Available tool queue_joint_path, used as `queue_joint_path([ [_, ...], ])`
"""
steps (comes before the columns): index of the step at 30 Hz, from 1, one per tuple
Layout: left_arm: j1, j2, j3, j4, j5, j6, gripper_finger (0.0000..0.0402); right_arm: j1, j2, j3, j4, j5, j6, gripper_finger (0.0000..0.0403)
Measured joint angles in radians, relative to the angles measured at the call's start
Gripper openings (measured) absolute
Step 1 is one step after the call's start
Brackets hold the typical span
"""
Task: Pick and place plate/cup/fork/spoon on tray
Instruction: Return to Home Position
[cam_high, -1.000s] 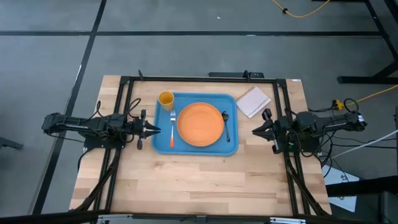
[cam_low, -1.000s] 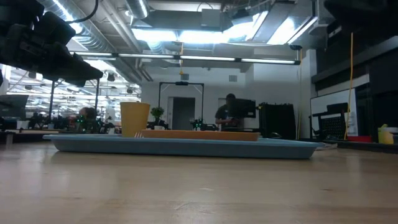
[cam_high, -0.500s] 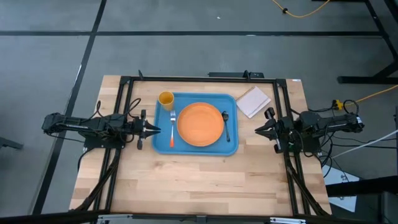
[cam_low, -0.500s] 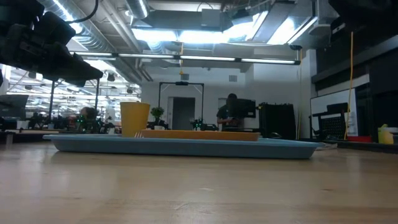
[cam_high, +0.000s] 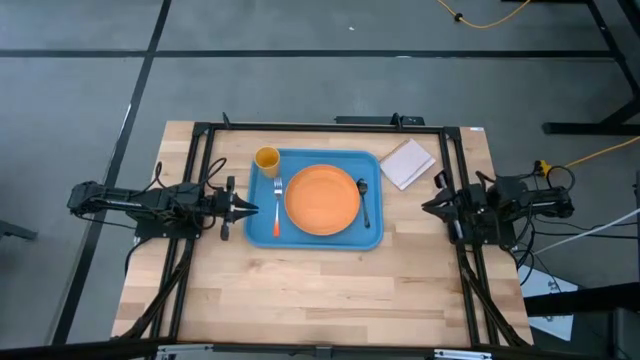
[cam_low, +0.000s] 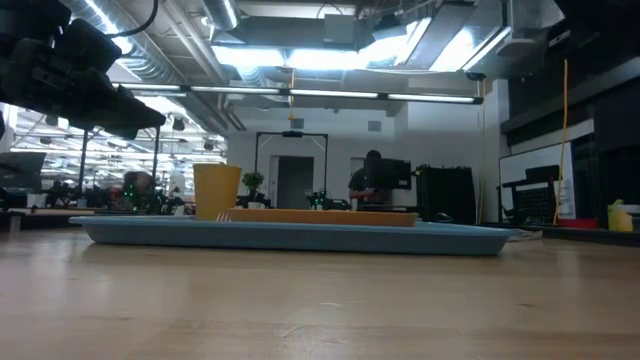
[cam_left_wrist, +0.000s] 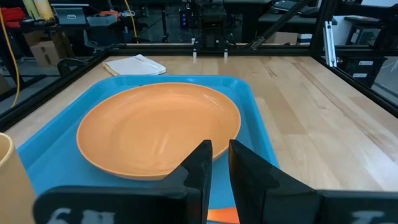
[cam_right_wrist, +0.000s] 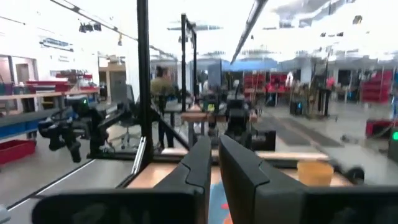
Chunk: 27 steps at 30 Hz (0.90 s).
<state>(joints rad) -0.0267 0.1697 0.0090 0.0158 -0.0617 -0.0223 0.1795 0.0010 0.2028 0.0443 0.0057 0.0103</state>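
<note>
Our left gripper (cam_high: 250, 208) hangs empty, fingers slightly apart, just beside the left rim of the large light-blue plastic tray (cam_high: 262, 232). Our right gripper (cam_high: 428, 207), closed on nothing, sits well off to its right. On the tray lie the round flat orange plate (cam_high: 322, 200) (centred), the orange-handled metal fork (cam_high: 277, 207) left of it, the small dark spoon (cam_high: 364, 200) right of it, and the small yellow-orange cup (cam_high: 267, 158) in the far-left corner. We judge that only parking the arms remains.

A blue tray (cam_high: 312, 242) holds an orange plate (cam_high: 322, 200), with a fork (cam_high: 277, 205) on its left, a dark spoon (cam_high: 364, 200) on its right and a yellow cup (cam_high: 266, 159) in the corner. The left gripper (cam_high: 250, 209) sits just beside the tray. The right gripper (cam_high: 430, 207) sits apart from it.
</note>
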Motion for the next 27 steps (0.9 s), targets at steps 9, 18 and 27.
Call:
queue_joint_path([
  [9,0.000,0.000,0.000,0.000,0.000,0.000,0.0047,0.000,0.000,-0.043,0.172,-0.004,-0.102,0.0011],
  [18,0.000,0.000,0.000,0.000,0.000,0.000,0.0047,0.000,0.000,-0.190,0.406,0.107,-0.154,0.0013],
  [27,0.000,0.000,0.000,0.000,0.000,0.000,0.0047,0.000,0.000,-0.193,0.409,0.020,-0.238,0.0013],
])
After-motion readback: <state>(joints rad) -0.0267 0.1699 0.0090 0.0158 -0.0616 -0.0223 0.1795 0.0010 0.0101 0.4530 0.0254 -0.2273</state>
